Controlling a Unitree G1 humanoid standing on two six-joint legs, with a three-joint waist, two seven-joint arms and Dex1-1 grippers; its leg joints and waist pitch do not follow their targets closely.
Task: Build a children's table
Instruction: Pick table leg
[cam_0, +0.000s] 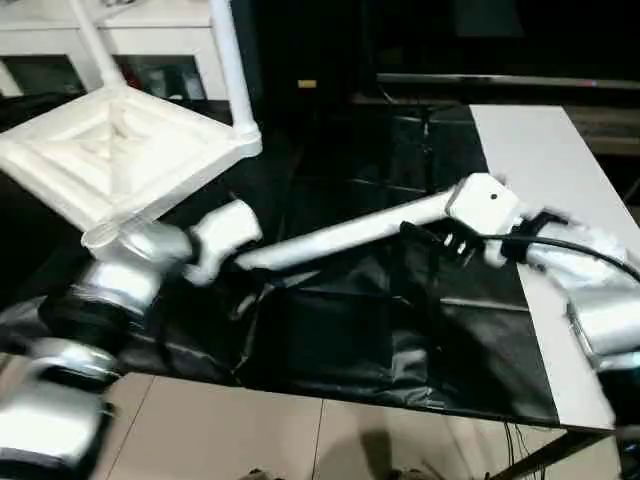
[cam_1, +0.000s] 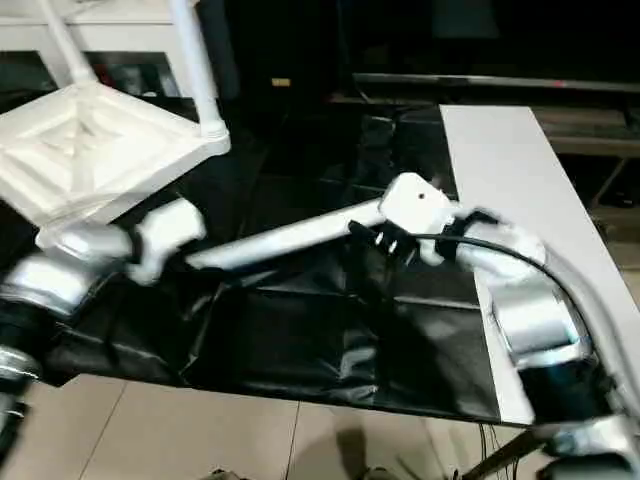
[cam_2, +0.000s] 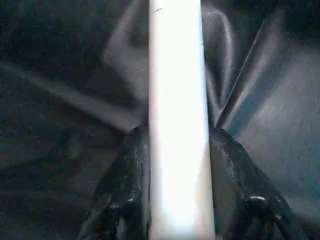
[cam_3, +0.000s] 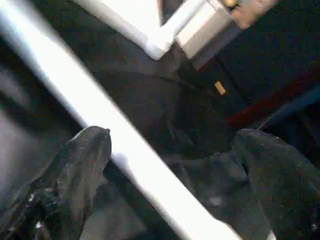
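Leg (cam_2: 179, 120) clamped in left gripper (cam_2: 178, 165) jaws; right gripper (cam_3: 172, 165) jaws spread, apparently loose around leg.

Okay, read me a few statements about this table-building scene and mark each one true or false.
1. The left gripper is clamped on a loose leg. True.
2. The right gripper is shut tight on that leg. False: its fingers stand wide apart, the leg passing between them.
3. The tabletop lies underside up. True.
4. No legs are fitted to the tabletop. False: fitted legs rise from its corner sockets.
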